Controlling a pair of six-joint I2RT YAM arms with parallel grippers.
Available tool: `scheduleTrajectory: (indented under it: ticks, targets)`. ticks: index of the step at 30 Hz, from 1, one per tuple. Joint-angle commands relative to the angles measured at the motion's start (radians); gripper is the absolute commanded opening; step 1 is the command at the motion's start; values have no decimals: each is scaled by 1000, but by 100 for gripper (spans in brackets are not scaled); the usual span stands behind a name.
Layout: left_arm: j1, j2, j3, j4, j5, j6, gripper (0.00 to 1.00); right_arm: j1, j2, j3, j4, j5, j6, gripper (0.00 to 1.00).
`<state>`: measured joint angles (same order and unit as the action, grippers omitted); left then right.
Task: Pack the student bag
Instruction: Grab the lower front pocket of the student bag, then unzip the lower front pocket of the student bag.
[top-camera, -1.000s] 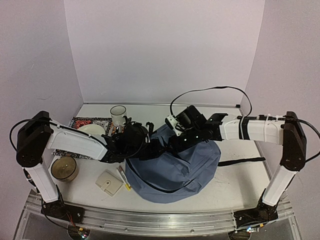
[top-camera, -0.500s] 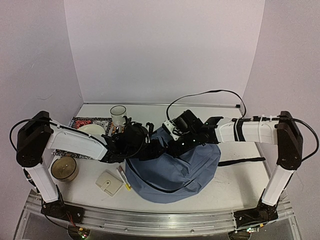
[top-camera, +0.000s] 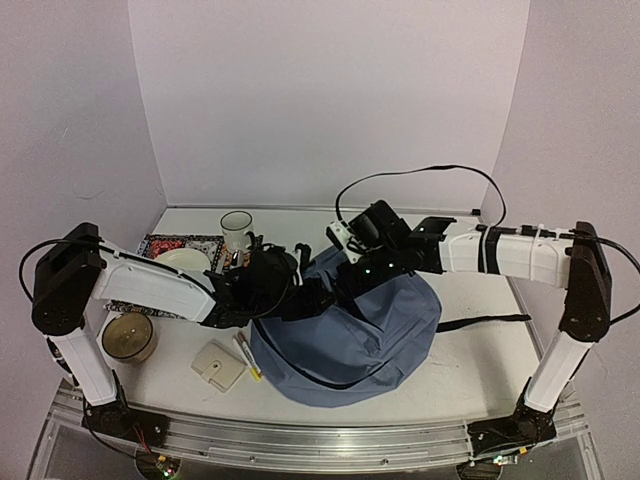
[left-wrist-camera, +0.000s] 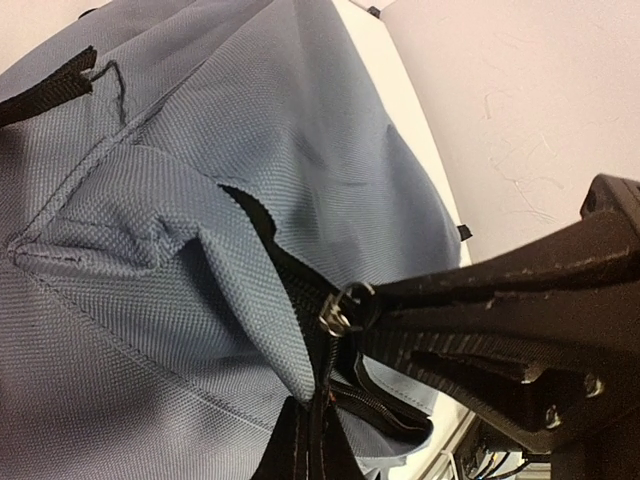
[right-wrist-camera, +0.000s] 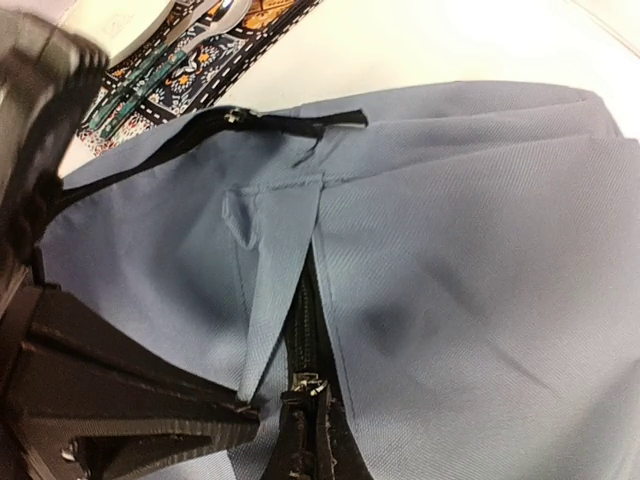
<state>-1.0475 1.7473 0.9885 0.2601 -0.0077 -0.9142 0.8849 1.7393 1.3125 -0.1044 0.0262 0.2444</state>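
Observation:
The student bag (top-camera: 375, 335), blue-grey, lies slumped mid-table with its zipper side facing the two grippers. My left gripper (top-camera: 312, 297) reaches it from the left and is shut on the edge of the fabric flap beside the zipper; the black zipper track (left-wrist-camera: 300, 300) runs down from there. My right gripper (top-camera: 346, 280) comes in from the right, shut on the metal zipper pull. Right at its fingertips (right-wrist-camera: 225, 412) sits the zipper slider (right-wrist-camera: 305, 383). A second zipper pull (right-wrist-camera: 238, 115) shows near the bag's upper edge.
A white mug (top-camera: 237, 232) stands behind the left arm, with a plate (top-camera: 183, 260) on a patterned mat (top-camera: 160, 243). A round wooden-lidded tub (top-camera: 128, 337), a beige case (top-camera: 219, 365) and a pen (top-camera: 247, 357) lie front left. A black strap (top-camera: 485, 322) trails right.
My right gripper has shut on the zipper pull, and its arm has lifted slightly. The left gripper has kept its hold and its place.

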Motion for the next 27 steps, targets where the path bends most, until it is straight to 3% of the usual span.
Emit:
scheduleTrajectory:
  ticks: [1, 13, 17, 19, 23, 27]
  targets:
    - [-52, -10, 28, -28, 47, 26, 0, -25, 12, 116, 9, 81, -10, 0]
    - [-103, 16, 69, -29, 59, 61, 0, -94, 122, 296, 9, 61, -2, 0]
    - [-95, -12, 37, -35, -17, 62, 0, -104, 125, 294, 10, 23, -4, 1]
    - [-74, -23, 15, -39, -31, 34, 0, -104, 99, 261, 11, -6, -11, 7]
    - [-28, -14, -15, -44, -22, -14, 0, -104, 20, 142, 13, -19, -22, 27]
    - [-24, -5, -13, -45, -18, -16, 0, -102, -71, -3, 15, -16, -23, 40]
